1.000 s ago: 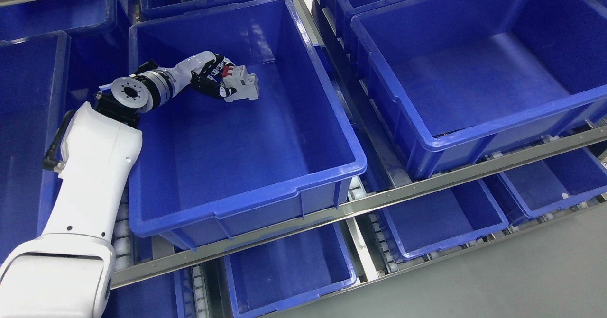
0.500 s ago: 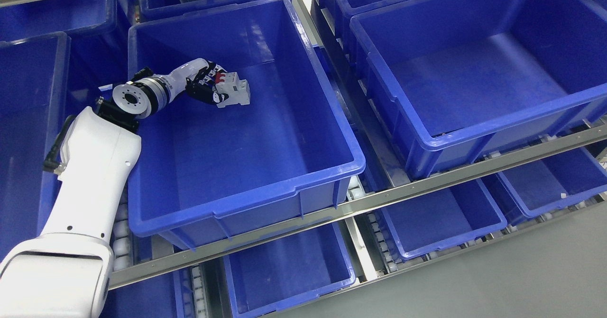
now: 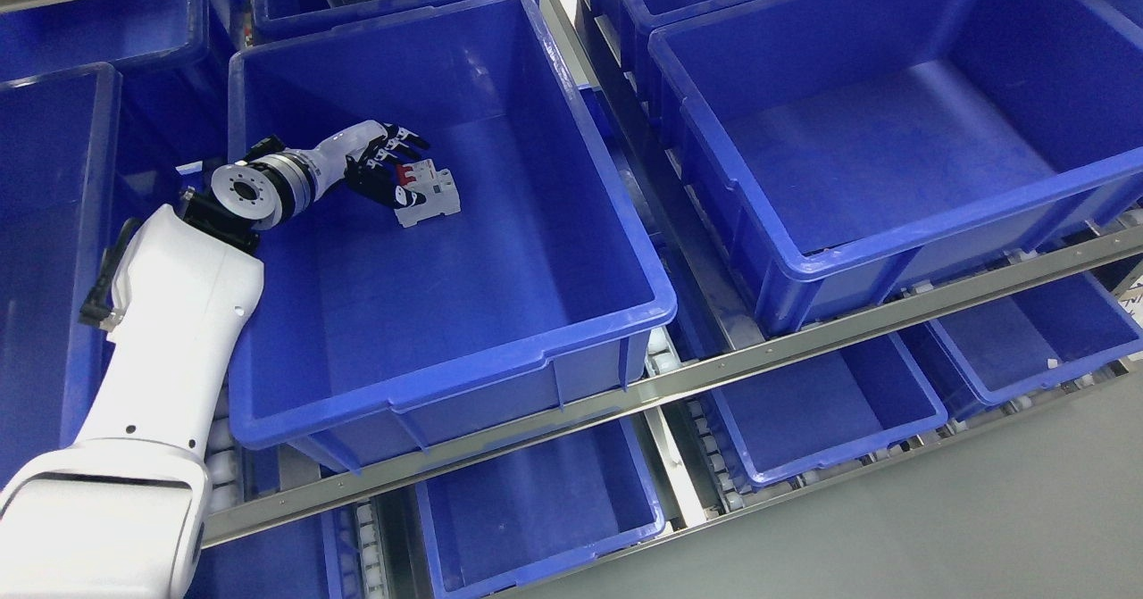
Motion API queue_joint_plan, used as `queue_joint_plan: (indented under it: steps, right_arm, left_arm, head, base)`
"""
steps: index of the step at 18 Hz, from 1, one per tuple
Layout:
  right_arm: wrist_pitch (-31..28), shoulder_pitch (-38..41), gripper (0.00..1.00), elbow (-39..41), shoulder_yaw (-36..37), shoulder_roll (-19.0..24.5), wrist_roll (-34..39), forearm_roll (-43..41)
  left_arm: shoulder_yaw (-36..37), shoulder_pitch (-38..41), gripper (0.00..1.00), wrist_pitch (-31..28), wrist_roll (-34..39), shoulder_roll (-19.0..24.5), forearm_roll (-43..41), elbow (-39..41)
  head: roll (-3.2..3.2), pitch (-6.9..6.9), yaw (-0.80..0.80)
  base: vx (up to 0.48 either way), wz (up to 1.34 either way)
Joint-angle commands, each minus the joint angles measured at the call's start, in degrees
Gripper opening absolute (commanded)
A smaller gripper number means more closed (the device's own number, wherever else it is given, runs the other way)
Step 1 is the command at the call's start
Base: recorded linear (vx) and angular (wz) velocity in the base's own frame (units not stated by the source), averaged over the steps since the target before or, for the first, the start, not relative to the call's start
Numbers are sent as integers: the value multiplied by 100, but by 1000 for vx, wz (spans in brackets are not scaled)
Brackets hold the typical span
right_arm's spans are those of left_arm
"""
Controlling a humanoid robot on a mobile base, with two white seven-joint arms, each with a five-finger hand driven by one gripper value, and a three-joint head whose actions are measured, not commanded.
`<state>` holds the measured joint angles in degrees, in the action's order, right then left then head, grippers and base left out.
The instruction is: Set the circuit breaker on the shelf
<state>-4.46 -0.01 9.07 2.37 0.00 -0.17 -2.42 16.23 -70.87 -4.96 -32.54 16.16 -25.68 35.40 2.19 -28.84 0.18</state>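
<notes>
Blue bins on a metal shelf (image 3: 768, 358), roller tracks under them, grey floor at 5 o'clock. Big bin (image 3: 446, 376) at centre, another bin (image 3: 893, 233) at 3 o'clock of it, smaller bins on the lower tier. White left arm (image 3: 170, 313) up from the lower left corner, over the big bin's left wall. Left hand (image 3: 379, 166) inside that bin near its back left corner — fingers (image 3: 406, 141) spread and fanned out, gripping nothing. Breaker (image 3: 427, 193) lying flat on the bin floor, white body, red switches on the side toward the hand, just at 4 o'clock of the palm. Lower fingertips right at the breaker's left edge — touching or a hair apart, hard to say. Rest of the bin floor bare blue. Right arm nowhere in frame.
</notes>
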Motion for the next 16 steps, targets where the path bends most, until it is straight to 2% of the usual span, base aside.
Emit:
queue_joint_plan:
  steps: [1, 5, 8, 9, 12, 16]
  right_arm:
    - [174, 97, 100, -1, 0, -100, -1, 4]
    - [174, 97, 100, -1, 0, -100, -1, 4]
    - [174, 97, 100, -1, 0, -100, -1, -4]
    - [174, 97, 100, 7, 0, -100, -1, 4]
    - [174, 97, 100, -1, 0, -100, -1, 4]
    - [174, 97, 100, -1, 0, -100, -1, -4]
  left_arm:
    - [-846, -287, 80, 4, 46, -330, 36, -59]
    - [-2657, -542, 84, 4, 668, -982, 54, -33]
    - [-3467, -551, 96, 39, 2019, -1351, 228, 125]
    - [-3652, -560, 97, 56, 2485, -1465, 613, 204]
    - [-3680, -525, 99, 109, 3095, -1516, 1143, 598]
    - [-3488, -96, 99, 30, 3070, -1516, 1153, 1642]
  head:
    - [0, 0, 0]
    - [0, 0, 0]
    - [0, 0, 0]
    - [0, 0, 0]
    - [0, 0, 0]
    - [0, 0, 0]
  base:
    - [0, 0]
    - [-2, 6]
    - [-26, 8]
    - [-80, 2]
    - [-122, 50]
    - [-163, 27]
